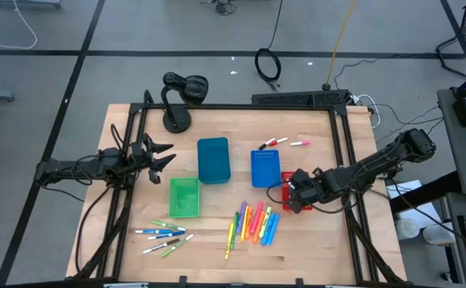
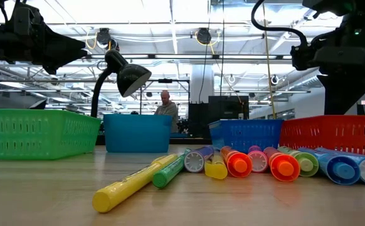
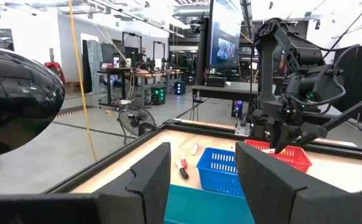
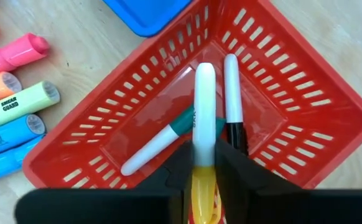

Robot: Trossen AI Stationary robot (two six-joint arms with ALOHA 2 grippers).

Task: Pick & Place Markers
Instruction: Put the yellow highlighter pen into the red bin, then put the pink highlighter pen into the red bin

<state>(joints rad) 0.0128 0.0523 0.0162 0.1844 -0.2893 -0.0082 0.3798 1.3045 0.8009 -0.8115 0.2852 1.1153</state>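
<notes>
My right gripper (image 4: 204, 168) hangs over the red bin (image 4: 305, 118), shut on a white marker with a yellow end (image 4: 204, 106). Two more white markers lie on the bin's floor, one teal-capped (image 4: 159, 149) and one black-capped (image 4: 232, 93). Neon markers (image 1: 253, 224) lie in a row on the table near the front edge. White markers (image 1: 162, 234) lie at the front left, and a few more (image 1: 281, 143) at the back. My left gripper (image 1: 162, 156) waits open at the table's left, raised above it. My right gripper pinches the marker between its two fingers, close to its yellow end (image 4: 203, 182). The fingers come steeply from above and lie along the marker. Its white end (image 4: 204, 71) sticks out past the fingertips, pointing down into the red bin over the markers lying there.
A blue basket (image 1: 266, 169) stands beside the red bin (image 1: 275, 194), with a teal bin (image 1: 213, 160) and a green bin (image 1: 184, 197) farther left. A black desk lamp (image 1: 181, 96) stands at the back left. A black frame runs along the table's edges.
</notes>
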